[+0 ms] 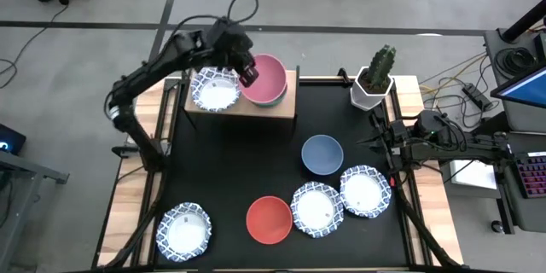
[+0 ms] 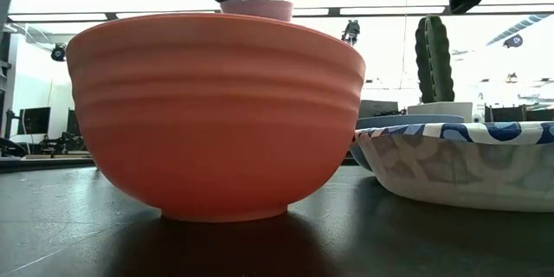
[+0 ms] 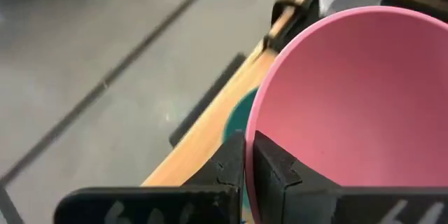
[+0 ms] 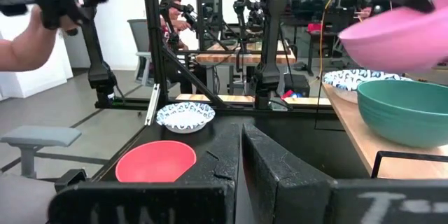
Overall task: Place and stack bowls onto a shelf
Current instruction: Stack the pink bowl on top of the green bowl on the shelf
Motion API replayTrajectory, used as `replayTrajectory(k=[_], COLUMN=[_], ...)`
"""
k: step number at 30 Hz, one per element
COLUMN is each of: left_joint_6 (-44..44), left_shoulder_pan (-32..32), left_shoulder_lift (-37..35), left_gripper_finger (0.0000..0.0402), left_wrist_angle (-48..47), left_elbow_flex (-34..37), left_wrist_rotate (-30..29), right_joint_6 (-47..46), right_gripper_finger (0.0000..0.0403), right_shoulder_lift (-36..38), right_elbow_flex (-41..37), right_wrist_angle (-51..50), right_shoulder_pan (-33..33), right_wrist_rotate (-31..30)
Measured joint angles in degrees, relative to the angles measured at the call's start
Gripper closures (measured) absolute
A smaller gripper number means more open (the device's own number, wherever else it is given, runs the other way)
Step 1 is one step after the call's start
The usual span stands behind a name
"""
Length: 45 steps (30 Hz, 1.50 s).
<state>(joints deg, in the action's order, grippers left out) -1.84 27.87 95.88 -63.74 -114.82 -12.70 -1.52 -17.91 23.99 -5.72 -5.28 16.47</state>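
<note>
My left gripper [image 1: 248, 73] is over the wooden shelf [image 1: 256, 113] at the table's far side, shut on the pink bowl [image 1: 267, 78]. That bowl hovers just above the green bowl [image 4: 406, 112], which sits on the shelf beside a white blue-patterned bowl [image 1: 213, 90]. On the black mat stand the blue-grey bowl [image 1: 322, 153], the red bowl [image 1: 269, 219] and three more patterned bowls [image 1: 317, 209] [image 1: 365, 190] [image 1: 185, 230]. My right gripper [image 4: 242, 159] waits shut at the table's right edge. My left gripper pinches the pink bowl's rim [image 3: 253, 134] on the bowl's left side, with one finger [image 3: 276, 164] inside the bowl and the other outside. It comes at the rim from above. The bowl is lifted clear, slightly tilted, above the green bowl [image 3: 236, 117].
A cactus in a white hexagonal pot [image 1: 374, 81] stands at the far right corner of the mat, right of the shelf. The bowls on the mat are spread out across it. Beyond the table, a person's arm [image 4: 21, 45] shows in the right wrist view.
</note>
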Motion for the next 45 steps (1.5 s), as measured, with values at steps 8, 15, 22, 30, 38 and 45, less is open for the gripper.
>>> replayTrajectory(k=[8,15,22,30,38,45], left_joint_6=[2.8,4.3,4.6,5.9,7.1,11.6], left_shoulder_pan=[3.4,3.4,3.5,3.5,3.4,3.4], left_shoulder_lift=[7.6,9.5,9.7,9.7,8.7,7.1], left_gripper_finger=[0.0401,0.0401,0.0375,0.034,0.032,0.032], left_wrist_angle=[-4.2,-3.9,-2.8,-2.2,-1.9,-1.8], left_elbow_flex=[-5.6,-6.3,-6.3,-6.3,-6.3,-6.4], left_wrist_rotate=[1.5,1.4,1.3,1.3,1.3,1.3], right_joint_6=[0.0,0.0,0.0,-2.0,-5.1,-5.0], right_gripper_finger=[0.0394,0.0394,0.0394,0.0394,0.0394,0.0394], right_shoulder_lift=[0.0,0.0,0.0,0.0,-0.2,-0.3], right_elbow_flex=[0.0,0.0,0.0,0.0,0.0,0.0], right_wrist_angle=[0.0,-0.1,-0.1,-0.1,0.0,0.4], right_shoulder_pan=[0.0,0.0,0.0,0.0,0.0,0.0], right_wrist_rotate=[0.0,0.0,0.0,0.0,0.0,0.0])
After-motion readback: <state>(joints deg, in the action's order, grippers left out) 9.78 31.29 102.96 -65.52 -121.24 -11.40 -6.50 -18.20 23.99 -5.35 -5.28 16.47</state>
